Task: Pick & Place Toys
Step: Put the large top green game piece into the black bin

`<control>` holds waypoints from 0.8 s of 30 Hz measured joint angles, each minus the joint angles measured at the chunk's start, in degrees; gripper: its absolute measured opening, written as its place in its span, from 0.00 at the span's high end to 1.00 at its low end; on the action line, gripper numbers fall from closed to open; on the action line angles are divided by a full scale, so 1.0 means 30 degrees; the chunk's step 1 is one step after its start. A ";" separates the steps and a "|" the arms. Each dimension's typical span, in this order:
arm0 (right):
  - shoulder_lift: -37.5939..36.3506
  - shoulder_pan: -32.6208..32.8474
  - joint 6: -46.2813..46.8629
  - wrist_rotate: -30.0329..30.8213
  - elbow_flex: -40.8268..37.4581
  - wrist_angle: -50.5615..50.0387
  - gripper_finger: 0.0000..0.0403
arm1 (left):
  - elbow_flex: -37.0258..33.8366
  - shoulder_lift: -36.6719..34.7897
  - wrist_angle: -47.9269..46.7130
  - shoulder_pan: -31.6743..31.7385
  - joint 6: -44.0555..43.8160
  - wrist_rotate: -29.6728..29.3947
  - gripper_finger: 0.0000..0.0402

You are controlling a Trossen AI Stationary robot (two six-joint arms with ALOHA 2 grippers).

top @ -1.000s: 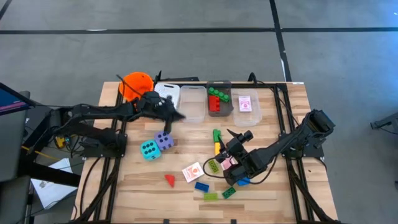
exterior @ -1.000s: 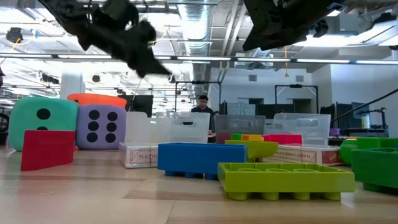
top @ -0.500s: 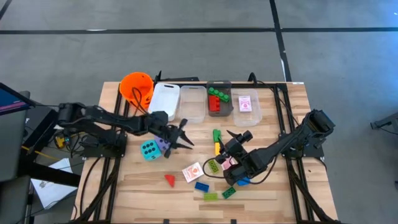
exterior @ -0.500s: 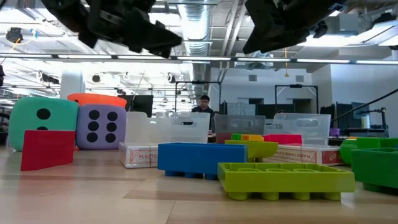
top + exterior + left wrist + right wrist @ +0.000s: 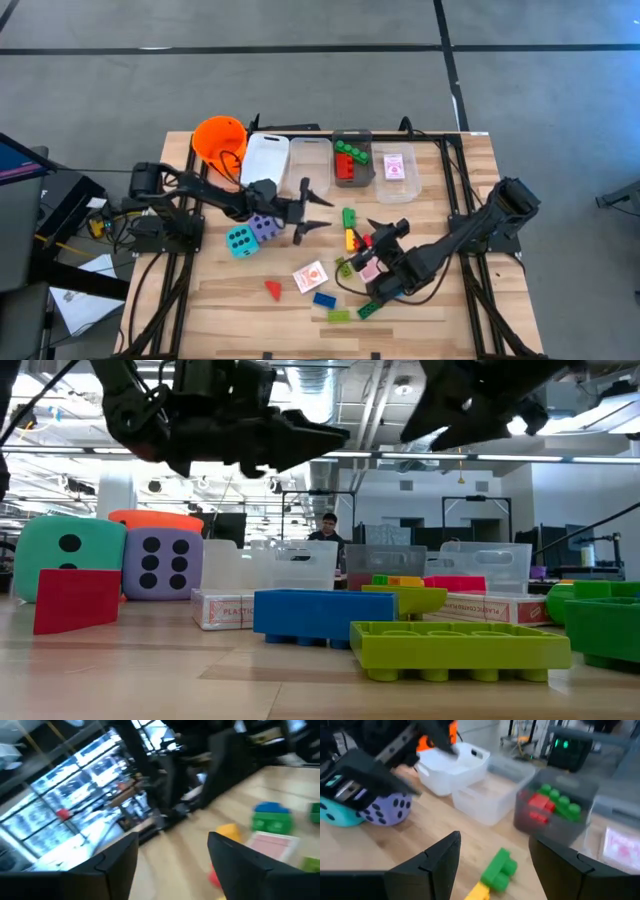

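Two dice, soft-cornered cubes, sit left of centre in the high view: the teal die and, touching it, the purple die, partly covered by my left arm. Glossy studded plastic bricks lie scattered in the lower middle: a blue brick, a lime brick, and a green brick joined end to end with a yellow brick. A red wedge and a flat red-backed card lie nearby on the slatted wooden table. Along the upper edge stand clear bins, one holding red and green bricks, beside a ribbed orange bucket.

My left gripper reaches horizontally toward centre frame, fingers apart and empty. My right gripper, stretched from the right, hovers over the brick cluster, fingers apart, hiding pieces beneath. The left wrist view is motion-blurred; shapes there are hard to identify.
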 joint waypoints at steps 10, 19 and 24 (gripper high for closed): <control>-0.0451 -0.0595 0.5701 -0.1792 0.0007 -0.5213 0.42 | 0.5918 0.0291 -1.2703 0.0534 0.1993 0.1163 0.40; -0.1545 0.0291 0.7892 -0.3454 0.0015 -0.8186 0.42 | 1.0607 0.2508 -1.8623 0.0532 0.4215 0.1259 0.40; -0.2183 0.0975 0.8029 -0.3505 0.0051 -0.9190 0.42 | 1.1087 0.3844 -1.9491 0.0532 0.4327 0.0835 0.40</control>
